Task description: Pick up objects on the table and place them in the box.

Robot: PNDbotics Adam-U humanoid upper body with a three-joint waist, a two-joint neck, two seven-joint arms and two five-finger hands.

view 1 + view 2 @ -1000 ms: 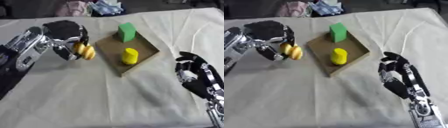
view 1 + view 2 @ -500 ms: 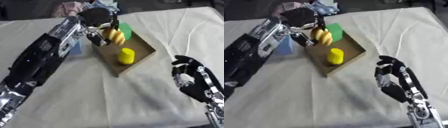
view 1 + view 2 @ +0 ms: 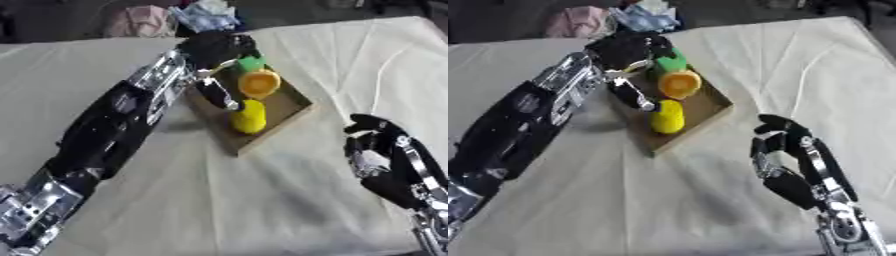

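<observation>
Orange round object [image 3: 260,83] is lying in the cardboard box [image 3: 296,101], just right of the left hand [image 3: 210,47] — fingers uncurling, gripping nothing. Right hand [image 3: 785,145] is idling well apart, fingers relaxed.

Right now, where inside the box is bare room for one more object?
The box floor is bare at its right corner, beside the yellow object and below the orange object. The far end is crowded: green block, orange object and the left hand over it.
</observation>
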